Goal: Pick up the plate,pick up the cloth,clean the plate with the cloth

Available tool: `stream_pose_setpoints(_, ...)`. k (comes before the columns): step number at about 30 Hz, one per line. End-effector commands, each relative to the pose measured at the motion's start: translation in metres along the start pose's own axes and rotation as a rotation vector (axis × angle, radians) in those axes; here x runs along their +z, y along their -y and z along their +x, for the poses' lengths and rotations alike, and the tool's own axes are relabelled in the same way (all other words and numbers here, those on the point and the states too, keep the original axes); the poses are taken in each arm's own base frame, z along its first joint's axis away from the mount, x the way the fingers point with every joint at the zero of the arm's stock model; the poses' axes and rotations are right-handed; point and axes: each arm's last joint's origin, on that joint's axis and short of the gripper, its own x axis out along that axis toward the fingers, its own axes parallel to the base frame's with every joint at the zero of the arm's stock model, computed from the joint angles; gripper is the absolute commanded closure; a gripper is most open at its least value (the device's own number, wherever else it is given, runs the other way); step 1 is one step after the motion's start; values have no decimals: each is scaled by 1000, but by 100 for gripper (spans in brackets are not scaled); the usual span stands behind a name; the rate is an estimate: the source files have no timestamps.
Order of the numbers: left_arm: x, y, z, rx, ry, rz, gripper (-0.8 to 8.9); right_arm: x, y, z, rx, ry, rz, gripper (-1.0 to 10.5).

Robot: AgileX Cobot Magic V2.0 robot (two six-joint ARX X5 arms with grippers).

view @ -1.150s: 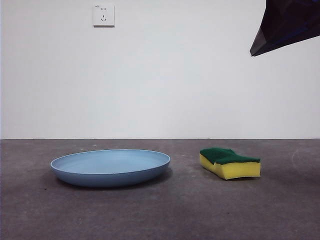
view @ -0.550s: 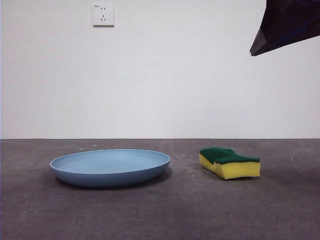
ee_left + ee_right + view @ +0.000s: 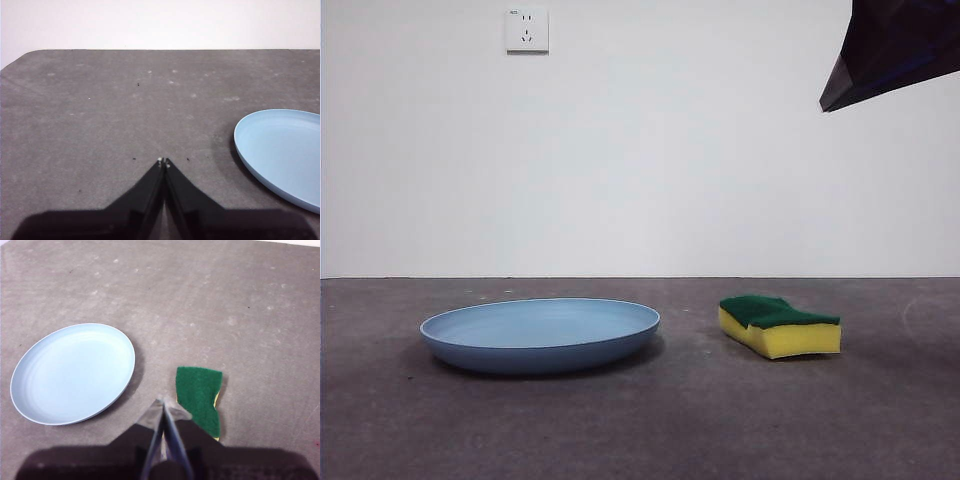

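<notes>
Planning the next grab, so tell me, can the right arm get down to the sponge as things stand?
Probably yes. The right gripper hangs above the table with its jaws shut, and the sponge lies flat, apart from the plate, with nothing on it. The jaws would have to open first.

The room is bright and the light is soft and even. The plate [image 3: 540, 335] and the sponge [image 3: 780, 326] drop only small, faint shadows on the grey bench [image 3: 720, 430]. Nothing shines or glares. The front view is sharp. The dark gripper sits at the bottom of each wrist view.
</notes>
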Motion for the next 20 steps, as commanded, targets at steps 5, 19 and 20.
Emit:
stream_pose_setpoints(5,-4,0,1,6,-8,-7,817,3,19,-17,-81,77,-140,946)
stream_pose_setpoints(19,-4,0,1,6,-8,-7,817,-83,69,-55,-273,346,-7,946)
stream_pose_setpoints(20,-4,0,1,6,-8,-7,817,-90,69,-54,-281,355,-6,946)
